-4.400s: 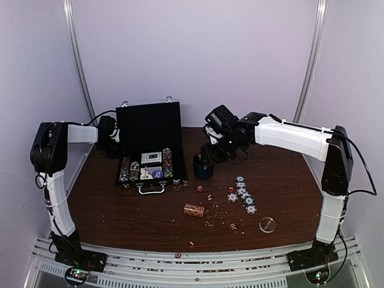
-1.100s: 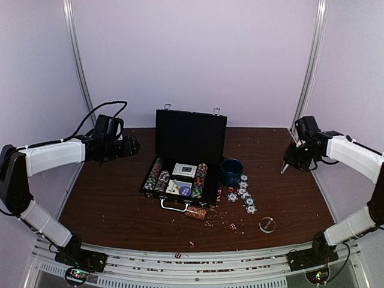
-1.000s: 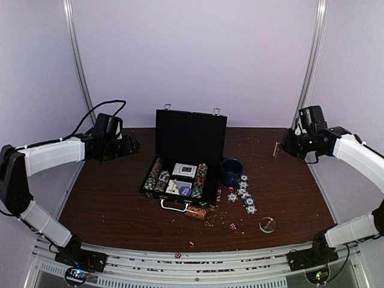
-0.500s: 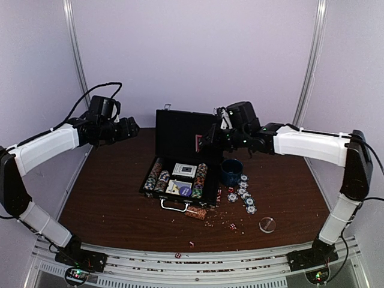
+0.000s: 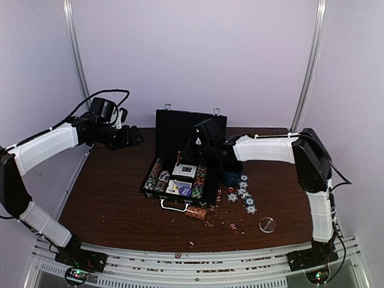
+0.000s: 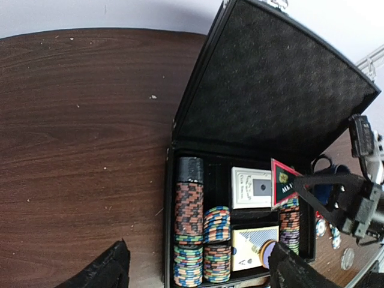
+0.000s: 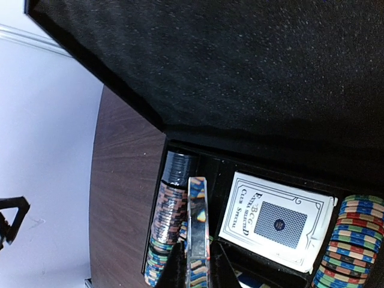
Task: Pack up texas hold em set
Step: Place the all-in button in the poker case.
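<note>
**Case (image 5: 171, 129) partly packed, loose pieces left outside**

It sits open mid-surface with the lid up. I can see rows of chips (image 6: 189, 228) and two card decks (image 6: 252, 187) in its tray. My right tool (image 7: 197, 257) is pinching a thin red card (image 6: 282, 187) over the tray. My left tool (image 5: 129, 138) hangs spread wide and empty, left of the case. By my reckoning, what remains is the loose chips (image 5: 243, 193), the brown chip roll (image 5: 194, 210) and the scattered dice (image 5: 231, 226) on the surface (image 5: 108, 204), then shutting the lid.

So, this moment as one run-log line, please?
right fingers: shut on thin red card, over open case | left fingers: open, empty, left of case | loose chips, dice: on table
</note>
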`<action>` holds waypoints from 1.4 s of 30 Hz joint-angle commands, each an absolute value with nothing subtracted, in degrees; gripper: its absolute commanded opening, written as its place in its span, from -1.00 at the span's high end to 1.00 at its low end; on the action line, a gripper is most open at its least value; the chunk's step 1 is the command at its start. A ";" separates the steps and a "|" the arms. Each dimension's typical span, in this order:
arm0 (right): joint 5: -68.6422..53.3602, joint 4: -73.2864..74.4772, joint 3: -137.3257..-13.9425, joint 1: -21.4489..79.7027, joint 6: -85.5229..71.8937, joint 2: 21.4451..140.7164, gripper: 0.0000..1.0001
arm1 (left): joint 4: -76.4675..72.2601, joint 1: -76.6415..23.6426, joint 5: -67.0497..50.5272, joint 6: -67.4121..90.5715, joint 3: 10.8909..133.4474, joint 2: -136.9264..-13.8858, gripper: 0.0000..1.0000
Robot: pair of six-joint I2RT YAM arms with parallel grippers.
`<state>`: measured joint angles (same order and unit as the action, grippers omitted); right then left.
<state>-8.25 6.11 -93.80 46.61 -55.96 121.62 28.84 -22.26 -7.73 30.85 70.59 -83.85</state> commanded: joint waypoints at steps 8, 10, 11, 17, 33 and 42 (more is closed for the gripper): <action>-4.88 9.85 -101.54 47.55 -62.79 130.18 1.00 | 32.09 -21.94 -7.15 25.38 70.23 -79.11 -0.66; -4.48 11.28 -102.28 47.51 -62.71 131.08 1.00 | 32.49 -21.84 -6.58 25.42 69.73 -78.49 -0.66; -4.41 12.31 -102.83 47.47 -62.59 131.61 1.00 | 32.52 -21.76 -6.59 25.47 69.29 -78.09 -0.67; -2.99 18.72 -107.30 47.38 -61.02 133.84 0.93 | 32.31 -21.47 -6.49 26.64 67.86 -77.92 -0.67; 6.06 29.73 -111.06 45.89 -52.59 128.24 -0.15 | 29.20 -20.60 -4.24 29.23 65.26 -78.10 -0.68; 6.26 27.34 -105.45 46.23 -38.80 116.63 -0.48 | 28.29 -18.63 -2.41 32.25 58.25 -73.78 -0.69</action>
